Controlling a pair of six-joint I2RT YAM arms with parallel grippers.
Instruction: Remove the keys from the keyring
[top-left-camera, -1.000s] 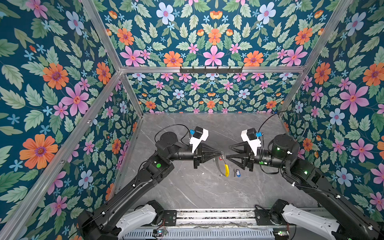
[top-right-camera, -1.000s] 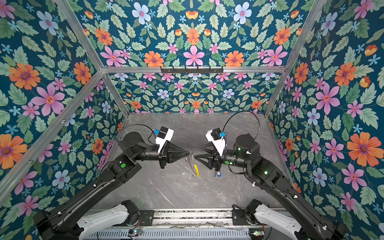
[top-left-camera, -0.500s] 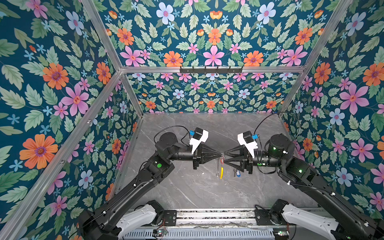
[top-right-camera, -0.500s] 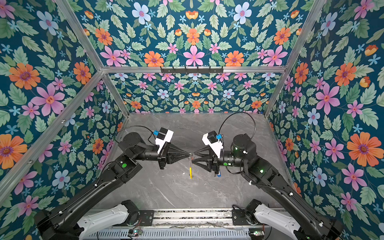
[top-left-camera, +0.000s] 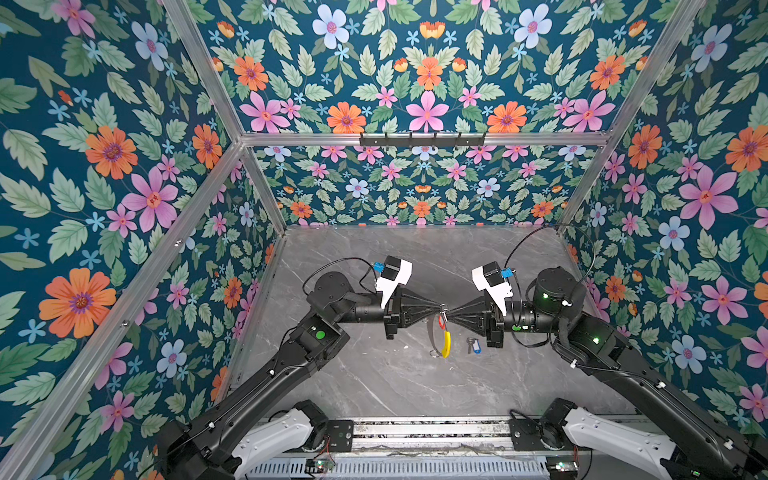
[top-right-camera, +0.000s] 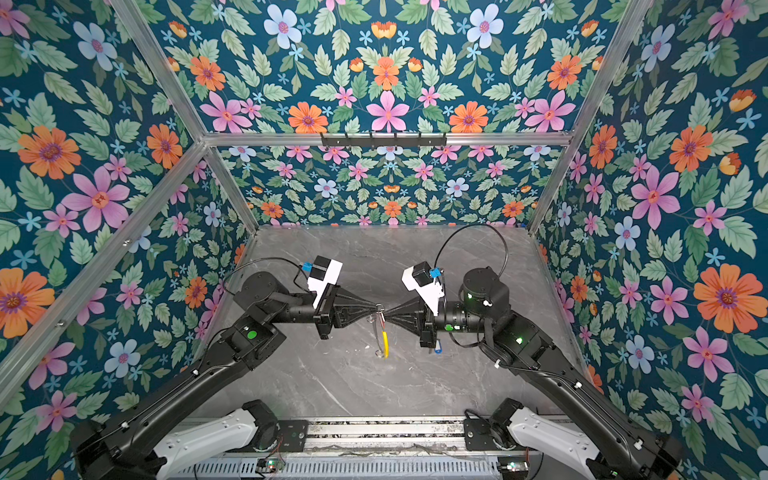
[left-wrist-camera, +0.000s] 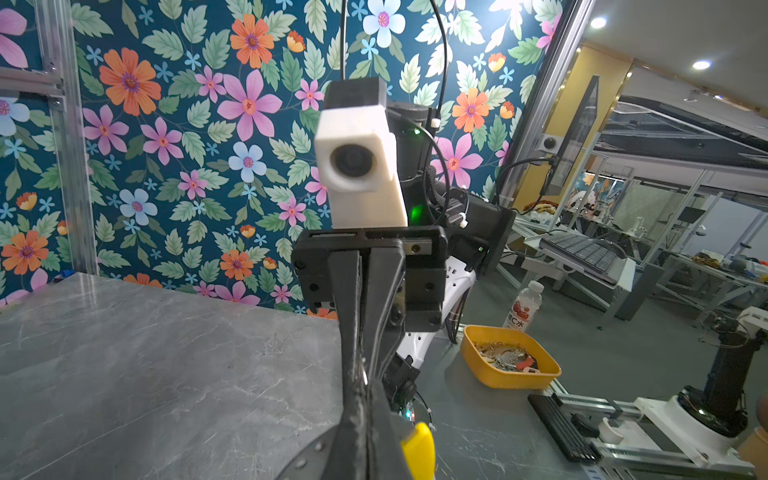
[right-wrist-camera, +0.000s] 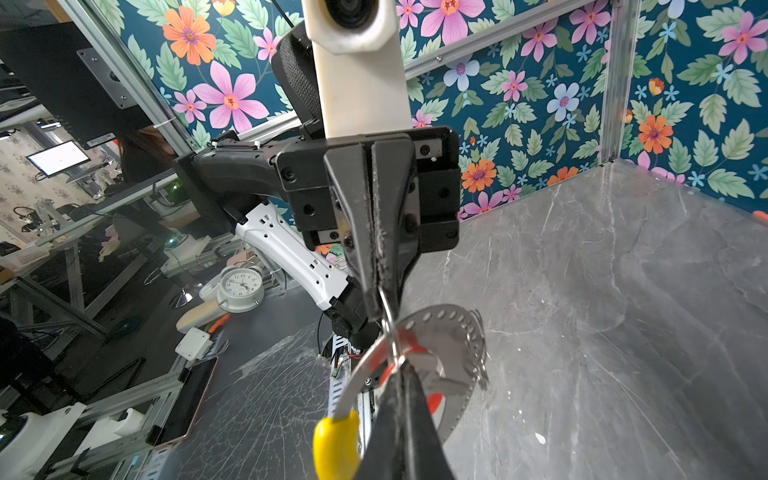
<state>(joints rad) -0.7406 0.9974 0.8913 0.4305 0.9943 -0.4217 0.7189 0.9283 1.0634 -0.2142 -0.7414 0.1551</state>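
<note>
Off-table, metal-filled yellow bin (left-wrist-camera: 500, 380); left end effector (top-left-camera: 439, 308), right end effector (top-left-camera: 449, 311) clamped on keyring (right-wrist-camera: 455, 318)

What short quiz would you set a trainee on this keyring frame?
1. True or false: the small silver key with the blue oblong plastic tag hangs on the large flat dark grey keyring hoop.
2. The hoop is: A) flat on the grey marble table; B) hanging between the shut left pincer and right pincer; C) out of sight.
3. Which tag colour hangs with the hoop?
Key: 1 false, it lies on the table; 2 B; 3 the red tag.
</note>
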